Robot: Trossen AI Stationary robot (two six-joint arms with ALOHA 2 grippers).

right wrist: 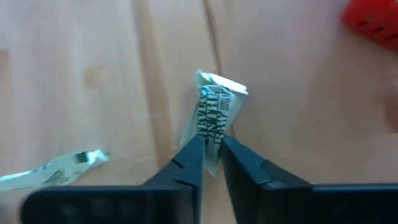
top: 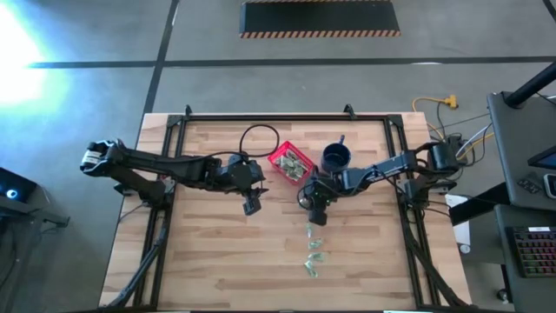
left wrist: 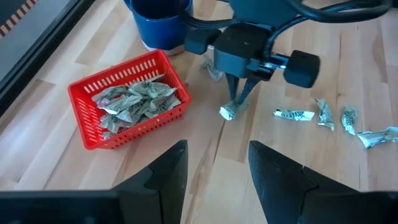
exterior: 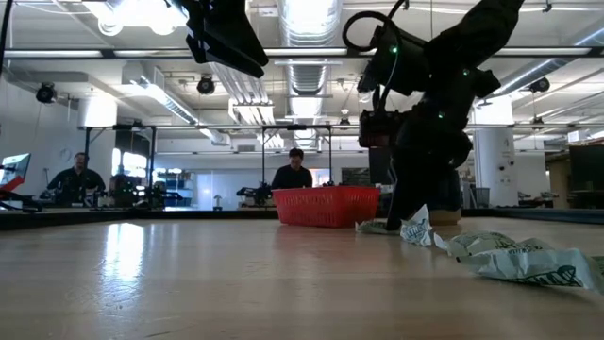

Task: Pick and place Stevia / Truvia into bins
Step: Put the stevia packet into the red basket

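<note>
A single Stevia sachet [right wrist: 214,118] is sitting pinched between the nearly closed fingers of the right tool [left wrist: 238,107], its long axis running straight out from the fingertips, low over the desk [top: 217,252]. The red basket [left wrist: 127,96], already holding a heap of sachets, is lying just beside this tool, toward the left arm, with the blue mug [top: 336,157] close behind. More loose sachets [top: 313,254] are trailing away across the desk. The left tool [top: 251,205] is hovering with fingers parted and empty, seemingly clear of the path.
</note>
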